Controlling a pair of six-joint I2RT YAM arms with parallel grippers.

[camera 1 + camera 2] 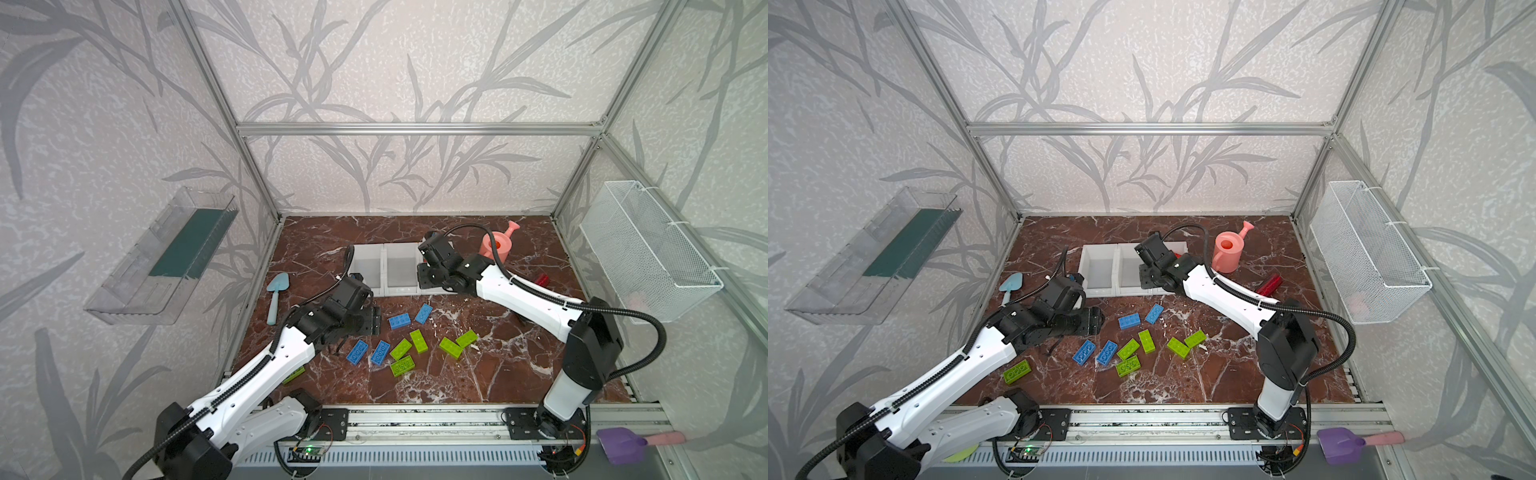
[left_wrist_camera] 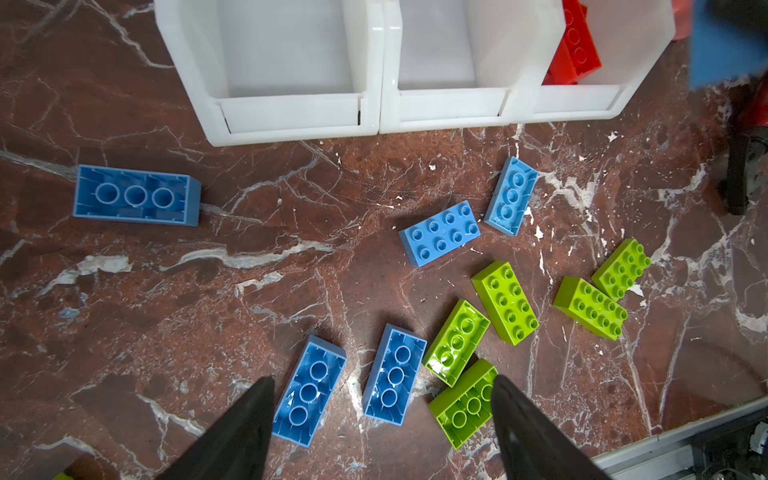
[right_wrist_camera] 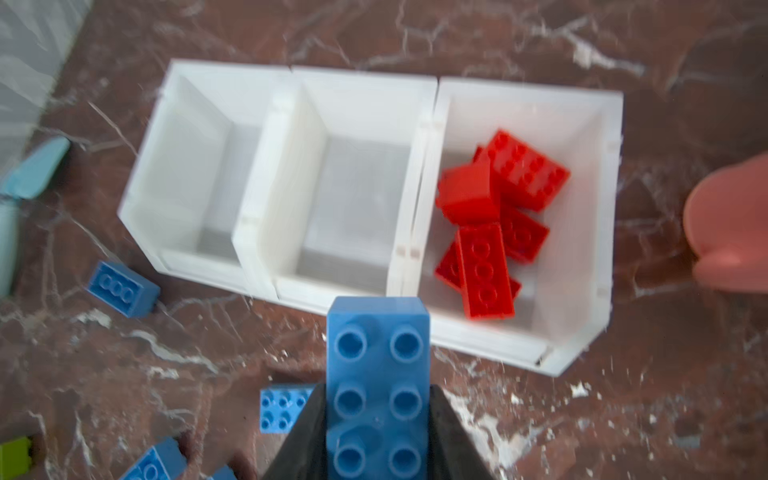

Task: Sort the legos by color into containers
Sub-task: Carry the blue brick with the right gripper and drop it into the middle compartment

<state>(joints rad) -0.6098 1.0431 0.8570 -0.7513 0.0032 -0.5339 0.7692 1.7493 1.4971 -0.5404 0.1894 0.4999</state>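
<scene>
1. Legos are mid-sort as we look in: the right gripper (image 3: pixel 377 392) is clamped on a blue lego (image 3: pixel 377 353), studs toward the wrist camera, its far end by the front lip of the middle container (image 3: pixel 361 108).
2. We see three white containers (image 1: pixel 368 266) joined in a row on the marbled tabletop (image 1: pixel 478 374). The right-hand container (image 3: pixel 582 249) holds a heap of red legos (image 3: pixel 484 270).
3. The left gripper (image 2: pixel 382 380) hangs with jaws spread and nothing between them, above two upturned blue bricks (image 2: pixel 309 390) near the left arm.
4. We find the unsorted pieces lying loose in front of the row: two more blue bricks (image 1: pixel 399 321) nearer the containers, and five lime-green bricks (image 1: pixel 419 341) clustered beside them.
5. One lone blue brick (image 2: pixel 136 195) lies upturned near the front of the left container (image 2: pixel 286 50), and a lone green brick (image 1: pixel 1017 371) sits beside the left arm.
6. A pink watering can (image 1: pixel 496 247) stands behind the right arm, and a pale blue trowel (image 1: pixel 276 295) lies at the left edge.
</scene>
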